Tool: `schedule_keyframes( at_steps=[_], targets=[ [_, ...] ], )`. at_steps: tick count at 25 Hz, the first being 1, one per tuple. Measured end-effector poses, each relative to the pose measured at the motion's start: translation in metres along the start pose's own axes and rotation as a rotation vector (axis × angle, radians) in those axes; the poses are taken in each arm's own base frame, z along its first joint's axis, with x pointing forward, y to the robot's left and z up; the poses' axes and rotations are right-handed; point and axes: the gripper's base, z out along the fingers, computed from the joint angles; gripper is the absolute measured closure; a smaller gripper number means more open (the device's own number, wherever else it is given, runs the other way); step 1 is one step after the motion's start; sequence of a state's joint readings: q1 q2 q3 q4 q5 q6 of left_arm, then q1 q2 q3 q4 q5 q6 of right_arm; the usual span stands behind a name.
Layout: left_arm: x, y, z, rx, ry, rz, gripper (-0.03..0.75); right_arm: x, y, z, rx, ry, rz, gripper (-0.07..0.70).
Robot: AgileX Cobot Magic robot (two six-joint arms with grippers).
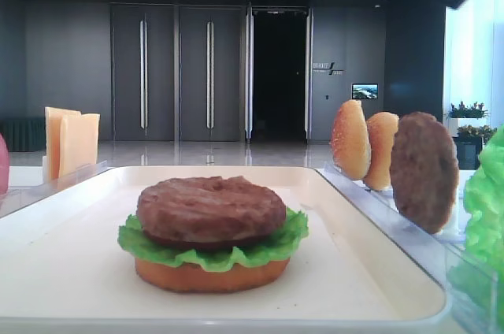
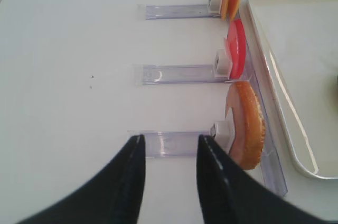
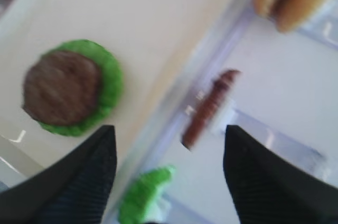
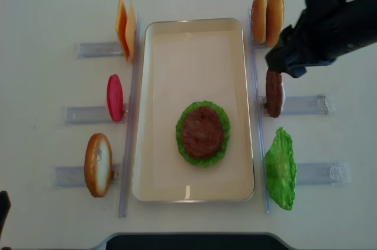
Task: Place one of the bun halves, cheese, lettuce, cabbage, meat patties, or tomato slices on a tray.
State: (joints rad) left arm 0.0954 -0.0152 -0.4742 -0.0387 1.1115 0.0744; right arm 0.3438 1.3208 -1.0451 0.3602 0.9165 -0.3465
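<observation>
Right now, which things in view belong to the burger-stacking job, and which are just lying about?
Job:
tray
stacked bun, lettuce and patty
racked patty
right gripper, open
bun halves
cheese
tomato slice
left bun
spare lettuce

Lying about:
clear racks

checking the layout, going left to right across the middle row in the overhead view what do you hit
tomato slice → left rim of the tray → patty on lettuce → upright meat patty in its clear rack, with the right claw open just above it
</observation>
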Motion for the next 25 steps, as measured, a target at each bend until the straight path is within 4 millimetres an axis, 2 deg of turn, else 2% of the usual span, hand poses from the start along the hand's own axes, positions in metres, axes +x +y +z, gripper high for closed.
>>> schedule_keyframes(
  at_steps=[6, 10, 13, 25],
  targets=[
    [0.000, 0.000, 0.000, 0.000, 0.000, 0.000, 0.451, 0.038, -0.059, -0.037, 0.313, 0.216, 0.293, 0.214],
    [0.000, 0.000, 0.000, -0.001, 0.000, 0.000, 0.451, 0.056, -0.089, -0.053, 0.406, 0.255, 0.473, 0.216],
    [0.000, 0.000, 0.000, -0.001, 0.000, 0.000, 0.451, 0.061, -0.096, -0.057, 0.422, 0.253, 0.522, 0.216],
    [0.000, 0.000, 0.000, -0.001, 0.000, 0.000, 0.451, 0.061, -0.092, -0.062, 0.420, 0.228, 0.535, 0.216]
  ],
)
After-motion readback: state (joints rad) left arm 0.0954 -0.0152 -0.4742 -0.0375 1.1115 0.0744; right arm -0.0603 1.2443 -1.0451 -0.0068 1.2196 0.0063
